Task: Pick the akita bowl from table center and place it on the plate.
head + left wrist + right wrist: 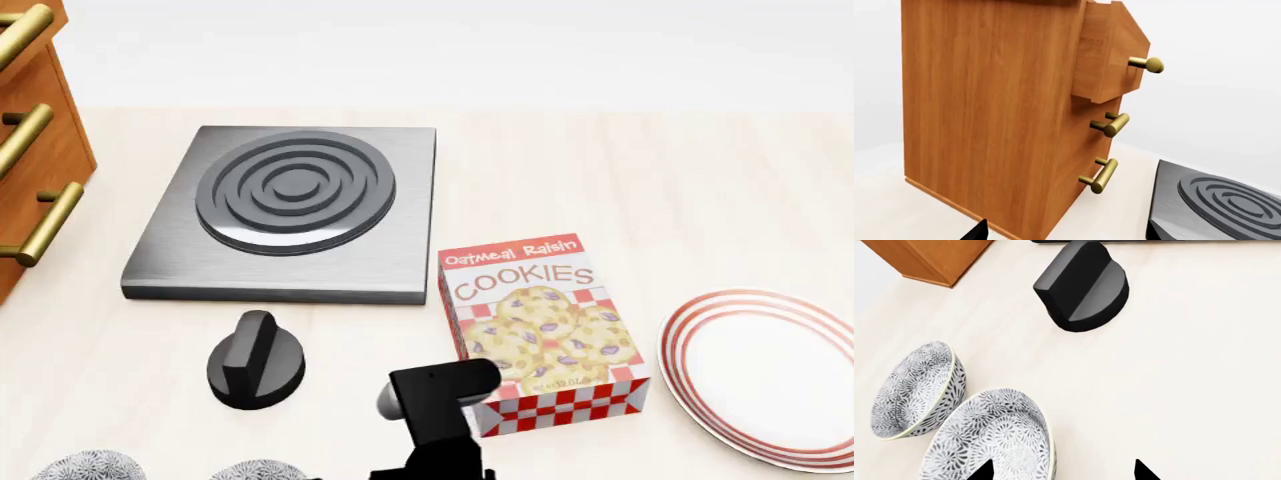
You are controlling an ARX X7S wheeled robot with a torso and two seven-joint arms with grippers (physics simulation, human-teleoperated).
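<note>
Right wrist view is showing the right gripper [1062, 472] hovering, fingertips spread, apparently straddling the rim of the nearer grey-speckled white akita bowl [987, 440].

Both speckled grey-black patterned bowls [254, 470] are cut by the head view's bottom edge; the red-ringed white plate [787, 375] runs off its right.

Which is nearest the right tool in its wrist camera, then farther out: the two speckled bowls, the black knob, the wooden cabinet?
1. Speckled grey-black bowl beside the right tool, below the fingertips.
2. Second speckled bowl, just past the first.
3. Black round knob, farther ahead.
4. Wooden cabinet corner, farthest.
</note>
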